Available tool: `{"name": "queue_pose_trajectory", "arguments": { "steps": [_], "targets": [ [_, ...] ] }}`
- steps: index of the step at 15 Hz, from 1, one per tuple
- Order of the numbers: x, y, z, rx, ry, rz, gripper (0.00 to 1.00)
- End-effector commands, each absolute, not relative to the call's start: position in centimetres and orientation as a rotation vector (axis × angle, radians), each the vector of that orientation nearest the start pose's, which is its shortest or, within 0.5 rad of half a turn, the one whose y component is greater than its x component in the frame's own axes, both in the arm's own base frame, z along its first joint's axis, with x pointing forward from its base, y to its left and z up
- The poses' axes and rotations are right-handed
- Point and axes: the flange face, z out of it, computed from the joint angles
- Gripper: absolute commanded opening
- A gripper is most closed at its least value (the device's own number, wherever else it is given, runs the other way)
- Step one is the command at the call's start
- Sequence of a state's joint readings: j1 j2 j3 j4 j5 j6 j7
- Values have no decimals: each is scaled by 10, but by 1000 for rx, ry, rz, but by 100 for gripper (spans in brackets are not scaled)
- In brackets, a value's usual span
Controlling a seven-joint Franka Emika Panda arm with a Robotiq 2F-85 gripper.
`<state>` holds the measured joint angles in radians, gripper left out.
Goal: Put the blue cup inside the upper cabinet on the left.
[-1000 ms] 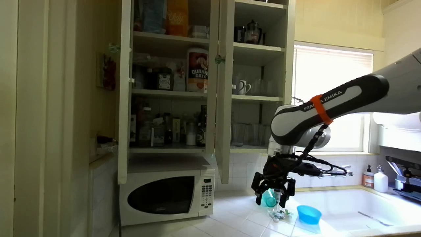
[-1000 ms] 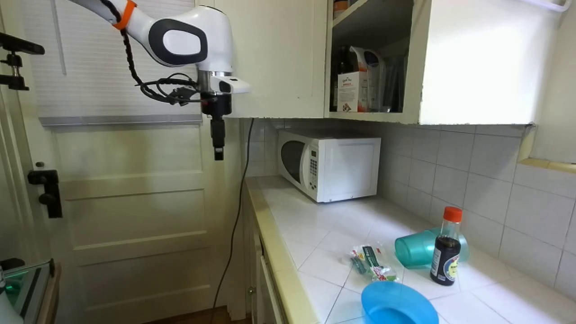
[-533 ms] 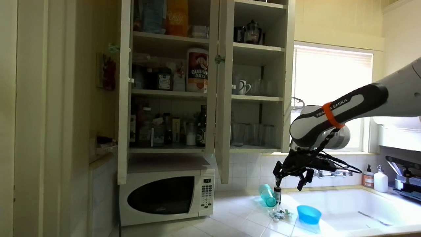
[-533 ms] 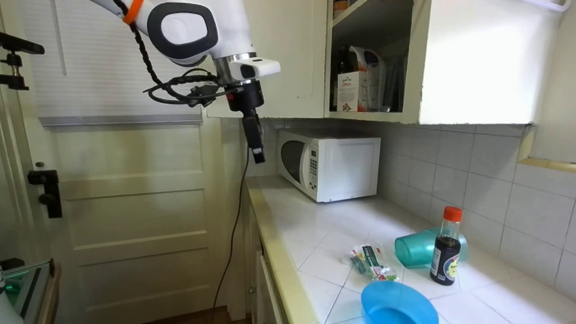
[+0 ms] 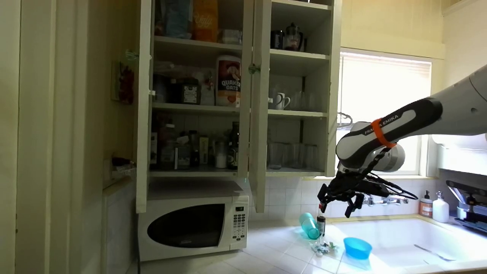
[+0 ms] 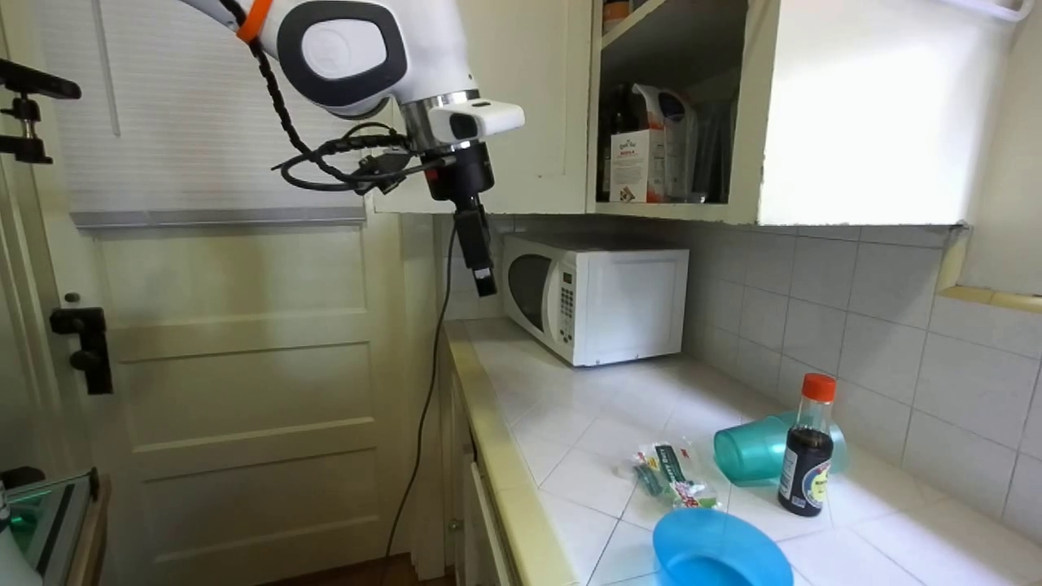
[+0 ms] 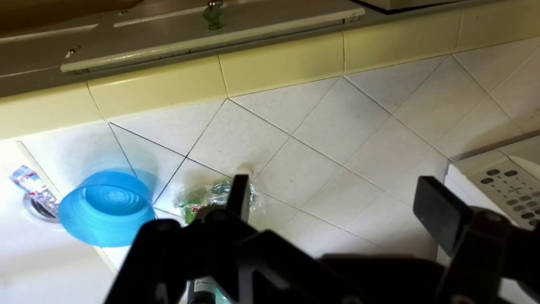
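Note:
The short blue cup (image 5: pixel 357 249) rests on the white tiled counter beside the sink, and it also shows as the blue cup (image 6: pixel 720 541) at the bottom of an exterior view. In the wrist view the blue cup (image 7: pixel 114 202) lies at the left, its inside facing up. My gripper (image 5: pixel 335 212) hangs tilted in the air, above and to the left of the cup in that exterior view. Its jaws are wide apart with nothing held between them, also for the gripper (image 7: pixel 331 185) in the wrist view. The upper cabinet on the left (image 5: pixel 194 174) is open, its shelves crowded.
A microwave (image 5: pixel 192 224) stands under the cabinet. Near the cup are a red-capped bottle (image 6: pixel 806 468), teal cups (image 6: pixel 749 452) lying on their side and a plastic packet (image 6: pixel 674 476). The sink (image 5: pixel 399 243) adjoins the counter. An open cabinet door (image 5: pixel 260 114) juts between the bays.
My gripper has swung towards the sink side and tilted, most of it in the earlier half second, with only slight drift since. It stays open; the cup has not moved.

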<state>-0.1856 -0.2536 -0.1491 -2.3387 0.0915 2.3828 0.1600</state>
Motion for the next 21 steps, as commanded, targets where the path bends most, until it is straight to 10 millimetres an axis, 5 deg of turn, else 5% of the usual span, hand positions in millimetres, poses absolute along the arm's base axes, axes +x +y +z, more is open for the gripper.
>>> {"name": "queue_pose_trajectory", "arguments": {
  "steps": [1,6,10,16,21],
  "targets": [
    [460,-176,469,-2905,948,-691,100],
    [531,-248,443,-2747,1207,-1050,100],
    [577,-310,413,-2748,1423,-1157,100],
    [625,-292,361,-2903,1464,-1143,100],
    [597,-277,329,-2973,1459,-1063,100]
  ]
}}
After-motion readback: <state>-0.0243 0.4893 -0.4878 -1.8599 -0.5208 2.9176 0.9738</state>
